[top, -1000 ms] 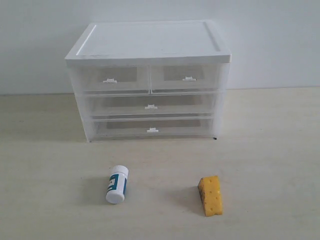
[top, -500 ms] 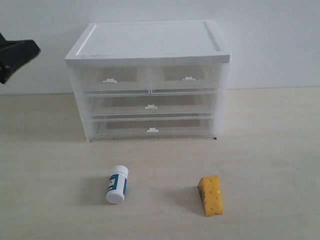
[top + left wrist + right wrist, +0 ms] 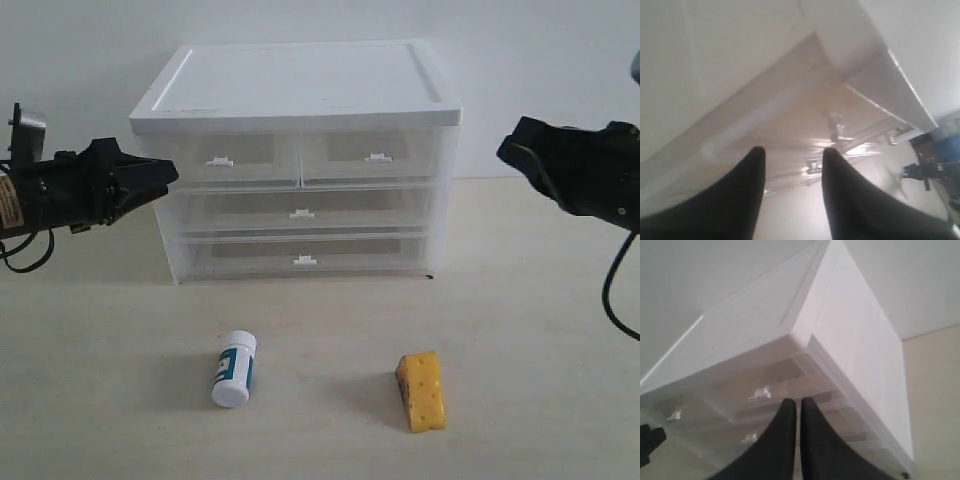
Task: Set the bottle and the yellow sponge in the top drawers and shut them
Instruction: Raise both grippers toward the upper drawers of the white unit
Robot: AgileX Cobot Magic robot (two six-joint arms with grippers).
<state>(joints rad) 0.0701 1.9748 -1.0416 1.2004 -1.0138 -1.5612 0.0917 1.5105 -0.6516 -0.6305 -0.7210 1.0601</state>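
Note:
The white pill bottle (image 3: pixel 234 368) lies on its side on the table in front of the cabinet, left of centre. The yellow sponge (image 3: pixel 421 390) sits to its right. Both top drawers, left (image 3: pixel 222 158) and right (image 3: pixel 372 155), are shut under the cabinet's white lid. My left gripper (image 3: pixel 165 174) hovers open and empty just left of the cabinet at top-drawer height; its fingers (image 3: pixel 840 175) stand apart. My right gripper (image 3: pixel 508 152) hangs to the cabinet's right at the same height, shut with nothing held (image 3: pixel 798 402). The right top drawer's handle (image 3: pixel 759 393) shows in the right wrist view.
Two full-width drawers (image 3: pixel 302 213) sit shut below the top pair. The cabinet (image 3: pixel 300 90) stands against a white wall on a pale wooden table (image 3: pixel 540 330). A dark cable (image 3: pixel 615 300) trails from the right arm.
Both arms have come into the exterior view: the left gripper swung in from the left edge to the cabinet's side, and the right gripper appeared at the right. Bottle and sponge have not moved.

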